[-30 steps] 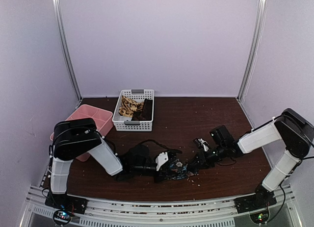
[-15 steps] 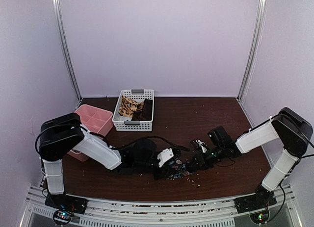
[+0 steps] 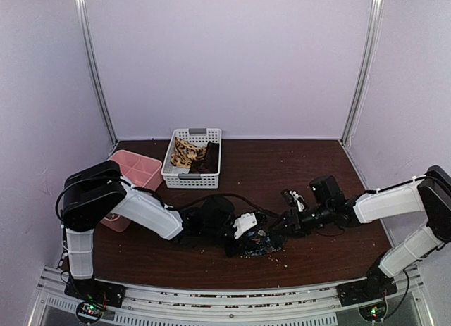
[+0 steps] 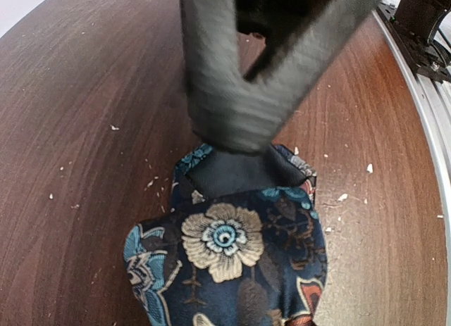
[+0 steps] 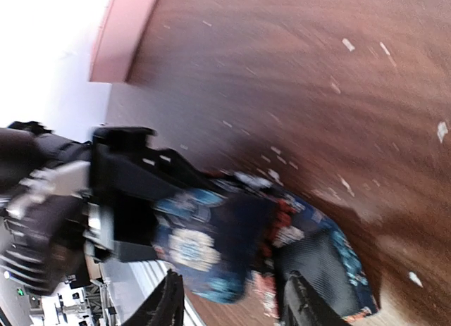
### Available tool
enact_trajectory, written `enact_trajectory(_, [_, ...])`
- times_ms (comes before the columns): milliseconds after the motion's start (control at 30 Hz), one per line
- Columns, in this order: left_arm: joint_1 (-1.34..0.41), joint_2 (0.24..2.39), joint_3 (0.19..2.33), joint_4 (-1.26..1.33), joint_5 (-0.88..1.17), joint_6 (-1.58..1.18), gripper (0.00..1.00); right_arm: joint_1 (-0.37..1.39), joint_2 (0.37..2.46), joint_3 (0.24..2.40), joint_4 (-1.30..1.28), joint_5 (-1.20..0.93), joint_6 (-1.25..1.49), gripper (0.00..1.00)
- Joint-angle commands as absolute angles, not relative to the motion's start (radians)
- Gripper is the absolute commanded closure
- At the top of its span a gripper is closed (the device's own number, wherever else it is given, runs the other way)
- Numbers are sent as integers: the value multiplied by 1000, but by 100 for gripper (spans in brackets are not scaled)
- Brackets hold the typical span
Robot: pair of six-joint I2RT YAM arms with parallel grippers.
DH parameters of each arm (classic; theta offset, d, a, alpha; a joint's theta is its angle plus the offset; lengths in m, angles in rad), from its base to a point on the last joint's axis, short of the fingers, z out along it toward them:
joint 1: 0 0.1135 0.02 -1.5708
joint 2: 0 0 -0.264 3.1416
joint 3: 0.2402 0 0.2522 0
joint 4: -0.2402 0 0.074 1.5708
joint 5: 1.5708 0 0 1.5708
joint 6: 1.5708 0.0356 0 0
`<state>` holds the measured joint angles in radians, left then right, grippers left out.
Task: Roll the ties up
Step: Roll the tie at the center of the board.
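A dark tie with blue, red and white flowers (image 3: 258, 242) lies partly rolled near the table's front middle. It fills the bottom of the left wrist view as the floral tie (image 4: 232, 255). My left gripper (image 3: 246, 229) is shut on this roll from the left, and the right wrist view shows the left gripper (image 5: 120, 199) clamped on it. My right gripper (image 3: 283, 224) is open just right of the roll, its fingers (image 5: 170, 301) spread on either side of the floral tie (image 5: 225, 234). Its dark fingers (image 4: 225, 108) hang over the roll's far end. A tan patterned tie (image 3: 184, 153) and a dark brown tie (image 3: 209, 159) lie in the basket.
A white perforated basket (image 3: 190, 177) stands at the back middle-left. A pink tray (image 3: 134, 167) sits to its left, behind the left arm. Small white crumbs are scattered on the brown table (image 3: 282, 171). A metal rail (image 3: 225, 298) runs along the near edge.
My right gripper has opened and let go of the floral tie, drawing slightly up. The left gripper has kept its grip and shifted a little to the right.
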<state>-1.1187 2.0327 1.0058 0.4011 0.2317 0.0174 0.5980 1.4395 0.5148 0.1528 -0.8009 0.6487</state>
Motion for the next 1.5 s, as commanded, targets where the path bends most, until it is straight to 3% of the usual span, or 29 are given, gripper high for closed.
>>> enact_trajectory(0, [-1123, 2106, 988, 229, 201, 47, 75, 604, 1449, 553, 201, -841, 714, 48])
enact_trajectory(233, [-1130, 2099, 985, 247, 194, 66, 72, 687, 1586, 611, 206, -843, 740, 48])
enact_trajectory(467, [-1134, 2099, 967, 288, 184, 79, 72, 692, 1594, 563, 238, -844, 755, 47])
enact_trajectory(667, [-1133, 2048, 919, 354, 179, 81, 72, 659, 1654, 524, 261, -850, 759, 38])
enact_trajectory(900, [-1134, 1947, 836, 474, 177, 107, 72, 613, 1758, 487, 327, -863, 778, 36])
enact_trajectory(1300, [-1135, 2041, 897, 370, 256, 135, 68, 614, 1670, 484, 330, -861, 783, 34])
enact_trajectory(1467, [-1138, 2063, 924, 335, 257, 117, 67, 655, 1570, 515, 308, -872, 785, 40])
